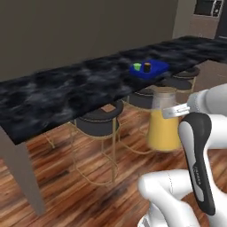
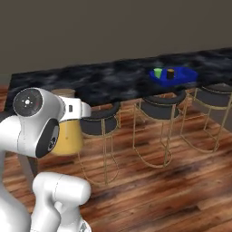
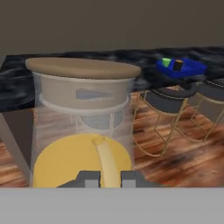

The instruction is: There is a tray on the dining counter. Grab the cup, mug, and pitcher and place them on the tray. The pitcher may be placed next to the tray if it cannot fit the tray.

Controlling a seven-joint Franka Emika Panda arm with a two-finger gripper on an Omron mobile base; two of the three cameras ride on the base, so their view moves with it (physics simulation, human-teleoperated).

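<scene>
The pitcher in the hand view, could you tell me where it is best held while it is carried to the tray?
By its handle, from the side, as the gripper holds it now. The pitcher is tall, wide and round, likely too broad for the jaws, while the thin handle strap fits between the fingers. That keeps it upright, its tan lid on top, for the tray.

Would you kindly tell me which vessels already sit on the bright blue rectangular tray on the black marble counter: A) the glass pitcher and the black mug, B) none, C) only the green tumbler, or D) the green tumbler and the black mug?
D: the small green tumbler and black mug stand on the blue tray, while the gripper carries the lidded glass pitcher of orange liquid.
</scene>
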